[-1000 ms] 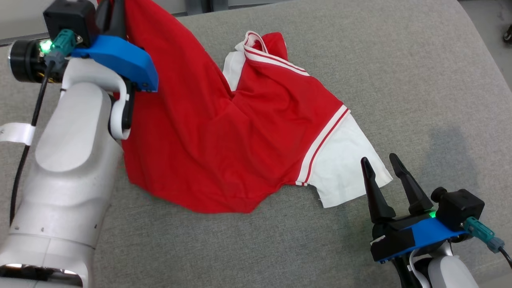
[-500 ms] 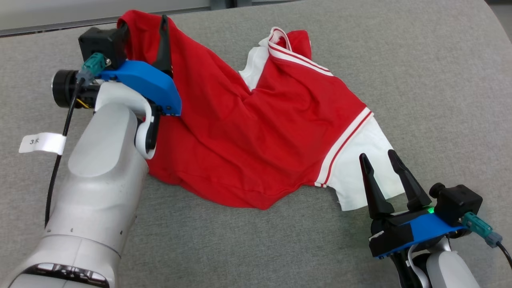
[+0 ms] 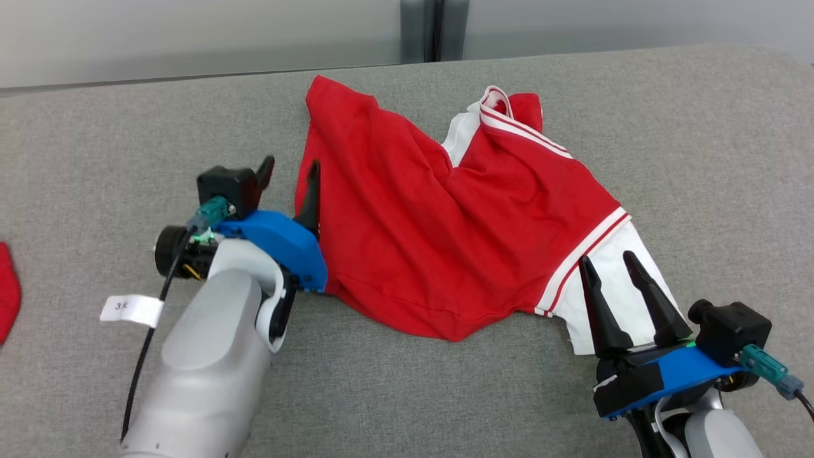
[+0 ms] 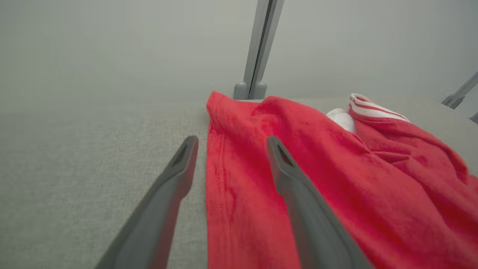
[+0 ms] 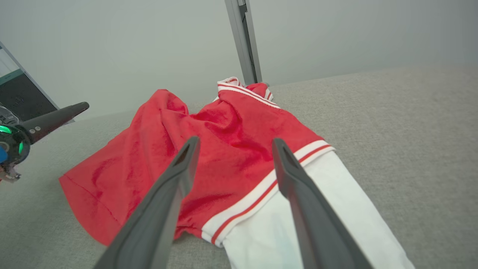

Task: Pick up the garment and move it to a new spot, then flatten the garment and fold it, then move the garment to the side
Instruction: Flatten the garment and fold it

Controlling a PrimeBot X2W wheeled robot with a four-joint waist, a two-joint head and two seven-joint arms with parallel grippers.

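Left gripper (image 3: 290,162) is no longer clamped on the garment (image 3: 445,222). A second ago it held a red corner lifted at upper left. Now its jaws stand wide and that corner lies down on the grey surface (image 3: 699,159). Camera has tilted too, so part of the shift is not real.
- Judgement: the move step looks done and flattening comes next.
- Left gripper sits low at centre-left. One finger is over the hem edge, the other over bare grey. Contact cannot be told.
- Right gripper (image 3: 607,257), lower right, is wide and empty over the white sleeve (image 3: 626,299).
- Garment is mid-frame and rumpled. Long axis runs from the upper-centre red corner down to the sleeve at lower right. Collar (image 3: 502,105) points to the top.
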